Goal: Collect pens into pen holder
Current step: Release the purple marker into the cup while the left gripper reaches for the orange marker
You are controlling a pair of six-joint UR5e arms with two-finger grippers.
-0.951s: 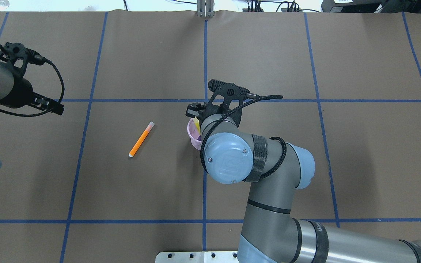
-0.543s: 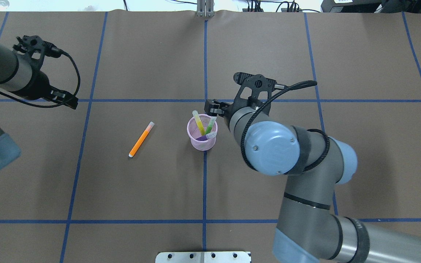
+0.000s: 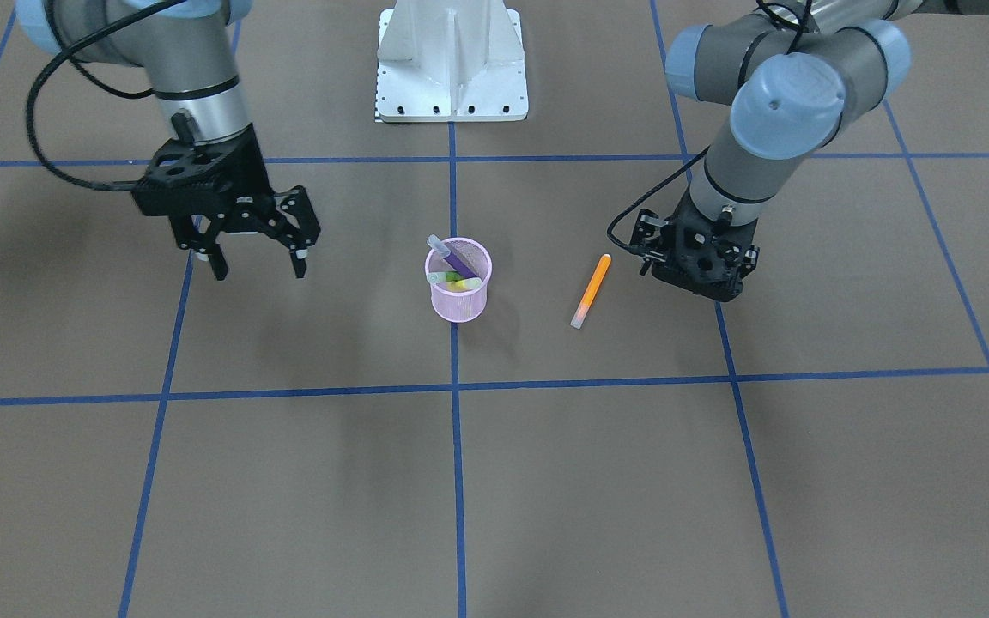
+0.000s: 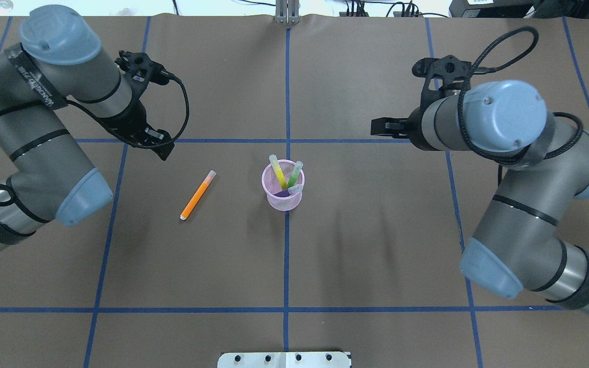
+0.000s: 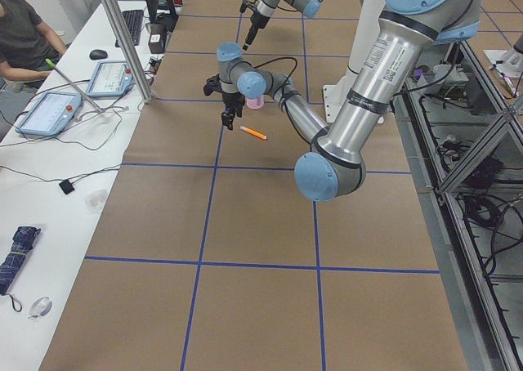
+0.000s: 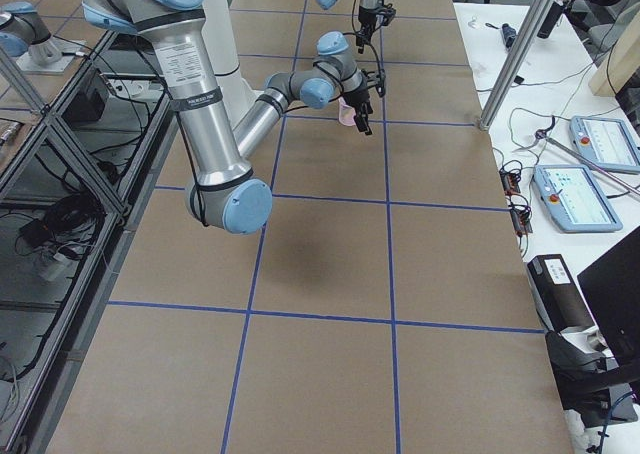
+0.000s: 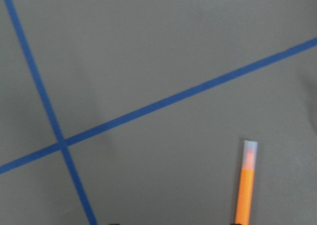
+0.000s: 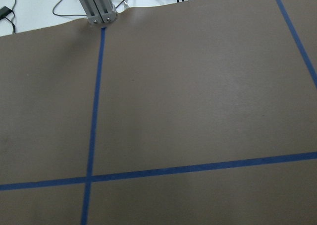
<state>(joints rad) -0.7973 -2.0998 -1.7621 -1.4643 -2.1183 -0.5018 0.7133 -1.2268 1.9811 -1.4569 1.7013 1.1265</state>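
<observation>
The orange pen lies flat on the brown paper-covered table, alone, between the pen holder and the table's left end. Its pale cap end points toward the far edge and slightly toward the holder.

The left gripper hangs above the table just beside this pen, on the side nearer the left end and a little farther from the robot. It does not touch the pen. Its wrist camera catches the pen's capped half in the lower right of its view, near a crossing of blue tape lines. The fingers are spread open.

The pink wire-mesh pen holder stands upright near the middle of the table, on the centre tape line. Three pens lean inside it, cap ends up: a yellow pen, a green pen and a purple pen.

The right gripper hovers well apart from the holder, toward the table's right end. Its two fingers are spread wide and grip nothing.

A black band on the left arm's forearm carries white lettering, too small to read with certainty. No other writing is legible.
</observation>
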